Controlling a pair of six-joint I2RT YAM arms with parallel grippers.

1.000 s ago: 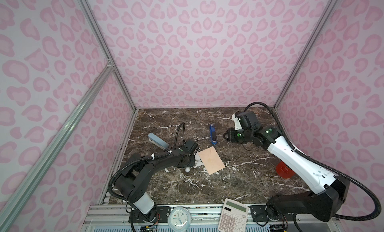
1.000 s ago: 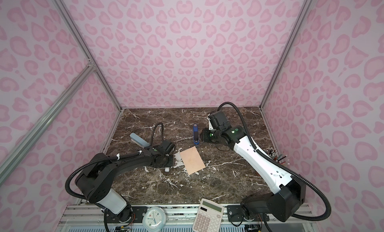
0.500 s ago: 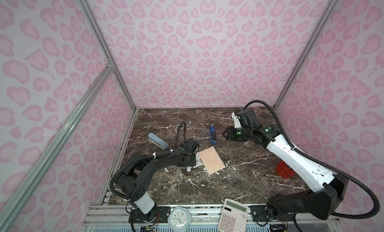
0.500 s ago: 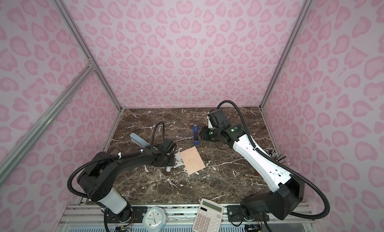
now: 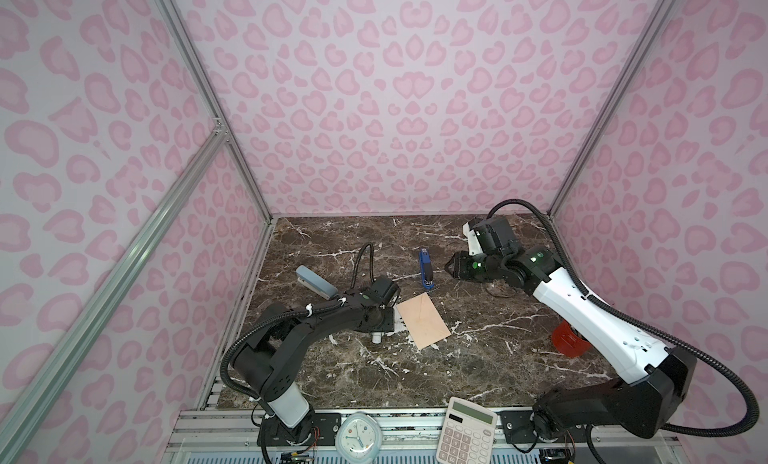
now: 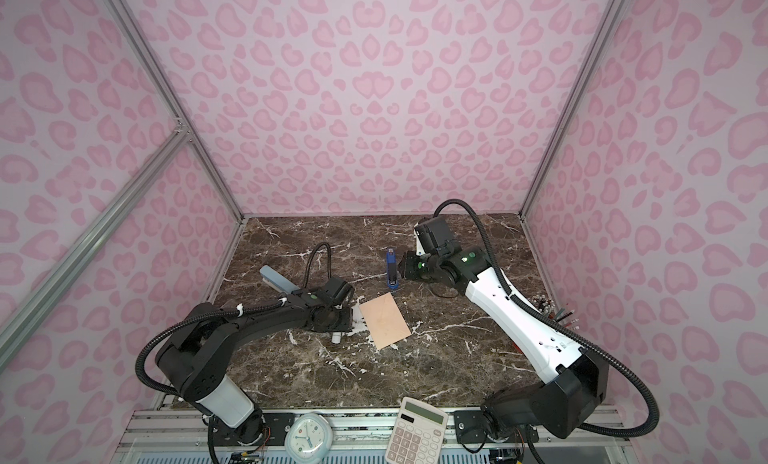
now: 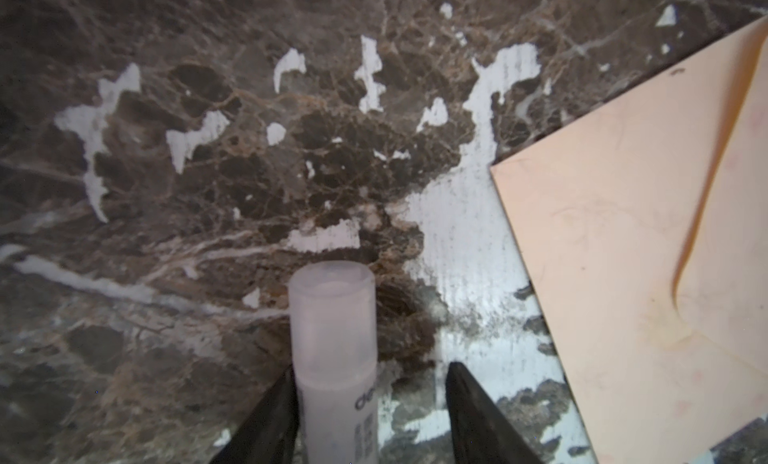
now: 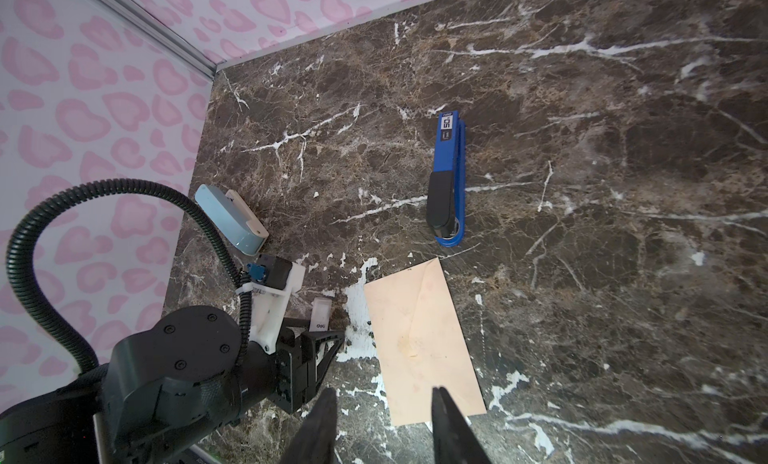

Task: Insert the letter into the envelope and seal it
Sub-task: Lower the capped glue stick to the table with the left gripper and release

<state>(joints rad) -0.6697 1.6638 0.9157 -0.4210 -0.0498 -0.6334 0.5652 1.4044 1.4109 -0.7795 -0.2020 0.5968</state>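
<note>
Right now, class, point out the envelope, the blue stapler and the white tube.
envelope [image 5: 424, 321]: a top view, middle of its flap side.
blue stapler [image 5: 425, 269]: a top view, middle of its body.
white tube [image 7: 334, 329]: left wrist view, its side below the rim.

The envelope [image 5: 424, 323] is peach, the stapler [image 5: 426, 271] blue and black, the table [image 5: 478, 358] brown marble.
</note>
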